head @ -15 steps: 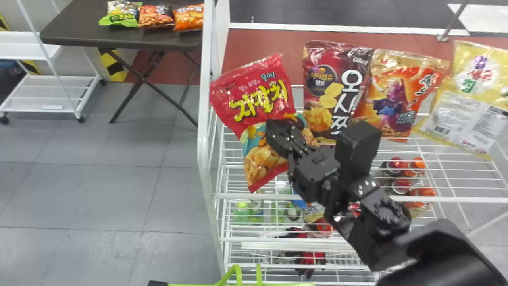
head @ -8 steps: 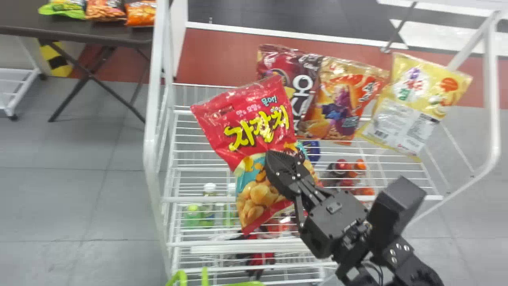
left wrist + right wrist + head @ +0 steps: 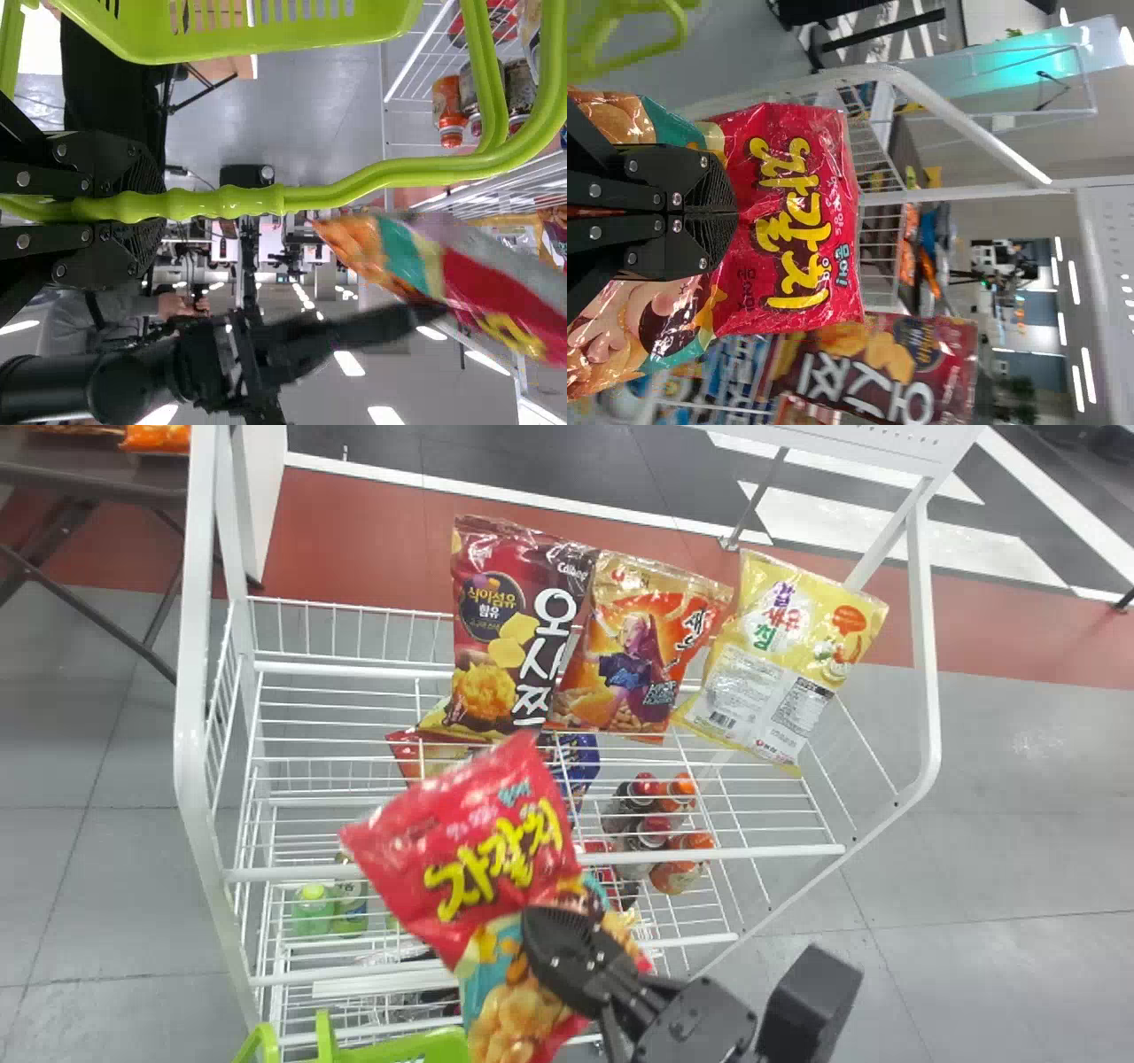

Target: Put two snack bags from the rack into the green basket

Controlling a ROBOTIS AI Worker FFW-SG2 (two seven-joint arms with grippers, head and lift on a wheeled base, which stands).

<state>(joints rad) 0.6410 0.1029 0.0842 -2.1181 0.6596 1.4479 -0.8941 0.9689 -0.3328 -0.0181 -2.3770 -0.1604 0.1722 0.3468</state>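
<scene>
Red snack bag (image 3: pixel 443 841) swung down to head view's six o'clock, clenched by right gripper (image 3: pixel 733 211); left gripper (image 3: pixel 149 208) grasping green basket (image 3: pixel 443 1045) handle, seven o'clock. Drop-in remains; first bag or second, hard to tell.

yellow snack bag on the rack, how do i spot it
Find the white wire rack in the head view. At the right end of its upper bag row is the yellow snack bag. Unlike the orange bag and dark red bag, it has a whitish lower panel.
</scene>
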